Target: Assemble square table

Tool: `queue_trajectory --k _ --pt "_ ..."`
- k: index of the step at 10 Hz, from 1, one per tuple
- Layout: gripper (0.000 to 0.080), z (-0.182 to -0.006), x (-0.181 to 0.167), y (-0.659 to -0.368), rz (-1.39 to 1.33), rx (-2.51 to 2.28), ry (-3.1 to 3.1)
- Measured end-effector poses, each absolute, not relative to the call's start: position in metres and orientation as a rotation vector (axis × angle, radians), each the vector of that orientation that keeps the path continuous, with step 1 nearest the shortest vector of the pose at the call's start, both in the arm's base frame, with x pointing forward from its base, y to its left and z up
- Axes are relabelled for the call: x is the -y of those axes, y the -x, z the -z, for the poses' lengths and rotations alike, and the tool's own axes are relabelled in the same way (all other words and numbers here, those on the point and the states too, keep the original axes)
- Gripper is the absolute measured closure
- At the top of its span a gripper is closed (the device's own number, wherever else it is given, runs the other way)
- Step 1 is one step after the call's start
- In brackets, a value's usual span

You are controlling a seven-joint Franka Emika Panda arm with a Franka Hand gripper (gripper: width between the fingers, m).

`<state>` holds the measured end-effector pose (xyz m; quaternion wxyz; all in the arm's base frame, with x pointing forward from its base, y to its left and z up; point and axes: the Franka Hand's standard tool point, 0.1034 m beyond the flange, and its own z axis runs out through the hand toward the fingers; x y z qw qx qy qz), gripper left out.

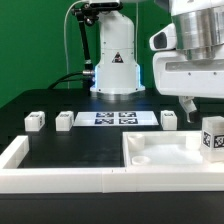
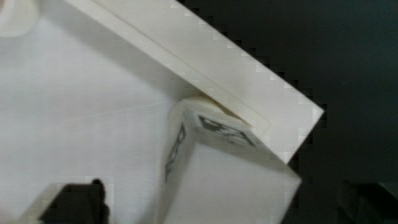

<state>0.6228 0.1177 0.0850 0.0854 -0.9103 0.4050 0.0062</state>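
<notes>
No words or numbers legible. Black-white tag patterns on marker board (image 1: 112, 119) and leg block (image 1: 212, 138). Dark triangle sign on robot base (image 1: 116, 58).

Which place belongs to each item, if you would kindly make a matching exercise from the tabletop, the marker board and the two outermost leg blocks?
Things:
1 tabletop
2 marker board
3 leftmost leg block
4 rightmost leg block

Places:
A standing on the tabletop, by its rim
B on the black surface, exterior view's far left
C front, exterior view's right
D middle, before the arm's base

Pairs: 1-C, 2-D, 3-B, 4-A
</notes>
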Motion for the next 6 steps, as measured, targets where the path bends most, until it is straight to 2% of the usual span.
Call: queue_trajectory --k 6 --pt "0.0151 -0.0805 -0.123 -0.6196 0.035 -0.544 2.953"
